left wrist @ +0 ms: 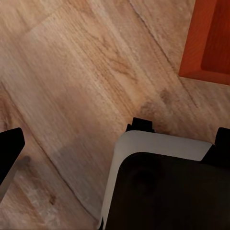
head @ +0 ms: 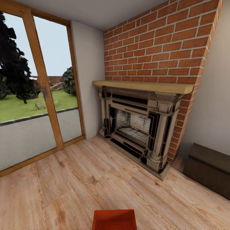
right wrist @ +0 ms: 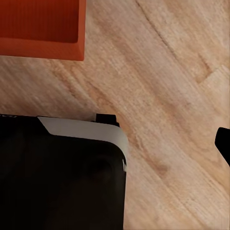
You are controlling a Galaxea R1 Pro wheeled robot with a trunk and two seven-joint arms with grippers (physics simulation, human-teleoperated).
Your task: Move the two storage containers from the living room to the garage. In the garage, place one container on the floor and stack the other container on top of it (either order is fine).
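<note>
One red-orange storage container (head: 114,219) sits on the light wood-plank floor of the living room, at the bottom middle of the head view, just in front of my base. A corner of this storage container (left wrist: 208,43) appears in the left wrist view, apart from my left gripper (left wrist: 115,146), which hangs open over the floor with nothing between its fingers (left wrist: 9,153). In the right wrist view, the storage container (right wrist: 40,26) lies beyond my base. One black fingertip (right wrist: 224,143) of the right gripper stands far out at the picture's edge, holding nothing.
A dark ornate fireplace (head: 140,127) under a red-brick chimney (head: 159,41) stands ahead. Wood-framed glass doors (head: 38,95) are on the left and a dark brown low bench (head: 209,171) on the right. My own black and white base (left wrist: 163,187) is below both wrists.
</note>
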